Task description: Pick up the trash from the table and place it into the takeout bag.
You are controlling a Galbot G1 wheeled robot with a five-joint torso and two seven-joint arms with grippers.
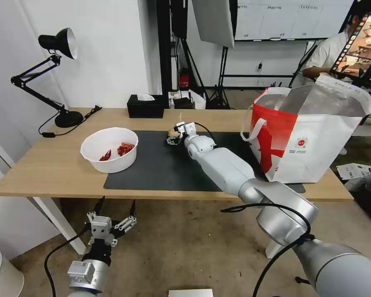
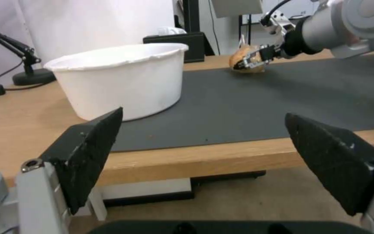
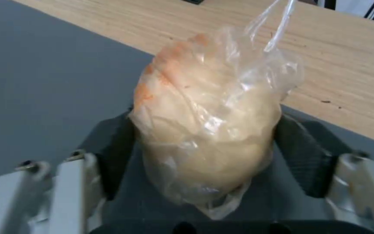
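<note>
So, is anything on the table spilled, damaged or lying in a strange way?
Nothing stands out. The white bowl with red shells stands upright on the light-wood table, the white-and-red takeout bag stands open, and the right end effector is closing on the small clear beige-filled bag over the dark grey mat. No spill visible.

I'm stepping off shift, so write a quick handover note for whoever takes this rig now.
Right gripper: closing on the small knotted bag, at the mat's far edge.
Left gripper: open, idle below the table's front edge.
White bowl with red shells sits at the mat's left end.
Takeout bag stands open at the table's right end.
Under way: gripping the knotted bag.
Left: bag it, then the bowl.
</note>
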